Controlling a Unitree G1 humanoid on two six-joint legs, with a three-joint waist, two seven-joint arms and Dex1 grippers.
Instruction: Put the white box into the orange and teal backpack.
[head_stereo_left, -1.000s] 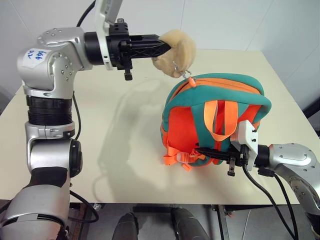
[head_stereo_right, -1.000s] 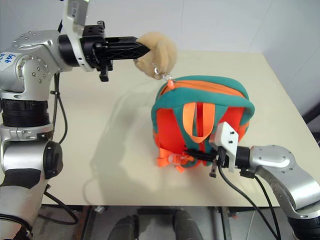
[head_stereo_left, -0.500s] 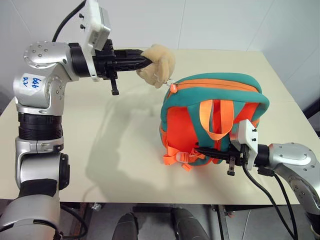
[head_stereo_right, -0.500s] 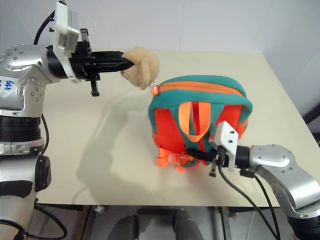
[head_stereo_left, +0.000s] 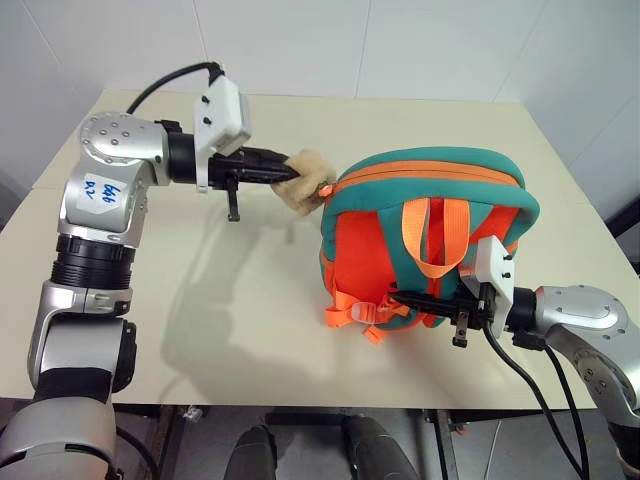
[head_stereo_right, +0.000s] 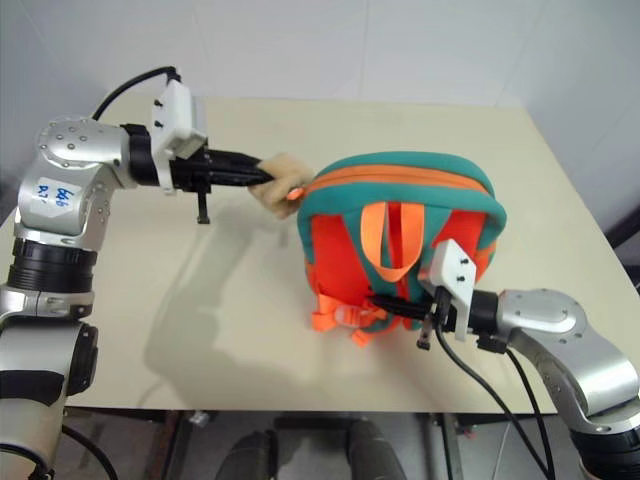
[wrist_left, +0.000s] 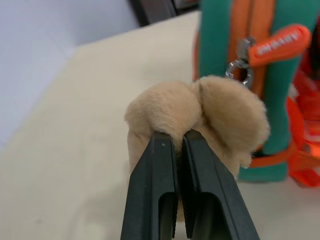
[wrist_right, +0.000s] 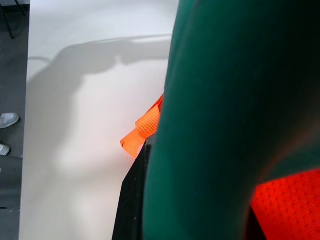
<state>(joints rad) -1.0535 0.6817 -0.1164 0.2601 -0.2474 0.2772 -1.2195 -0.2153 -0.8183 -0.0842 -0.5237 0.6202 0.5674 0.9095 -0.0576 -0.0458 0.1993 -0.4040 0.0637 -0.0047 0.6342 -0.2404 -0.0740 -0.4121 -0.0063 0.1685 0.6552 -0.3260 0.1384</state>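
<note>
Since a second ago, your left gripper (wrist_left: 178, 142) came down from above the bag to beside its upper part, fingers pressed together on the tan plush charm (wrist_left: 200, 117). That charm hung by a metal ring from the zipper pull of the one small orange and teal fabric backpack (head_stereo_left: 430, 235), standing upright on the cream table (head_stereo_left: 250, 300). Your right gripper (head_stereo_left: 415, 303) stayed put, pinching the backpack's teal strap low down among the orange webbing straps (head_stereo_left: 360, 315).
</note>
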